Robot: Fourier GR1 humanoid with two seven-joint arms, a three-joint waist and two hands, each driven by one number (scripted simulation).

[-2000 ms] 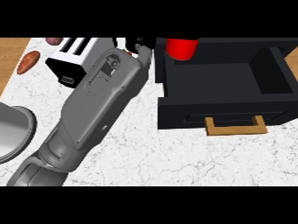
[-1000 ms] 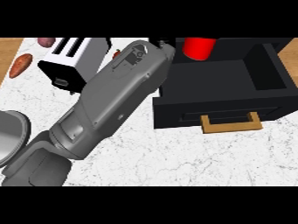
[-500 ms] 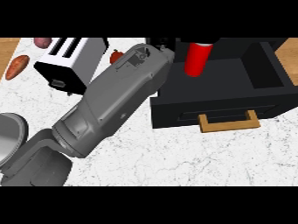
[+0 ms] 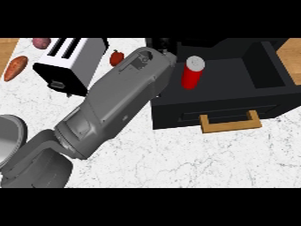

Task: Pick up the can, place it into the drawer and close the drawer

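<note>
Red can (image 4: 192, 74) upright inside open drawer (image 4: 173, 115), toward its left side. Left robot hand (image 4: 161, 44) at drawer's back-left corner, largely hidden behind forearm; apart or together, cannot tell.

red can (image 4: 192, 73), black drawer (image 4: 178, 116), white marbled counter (image 4: 198, 154).
</note>
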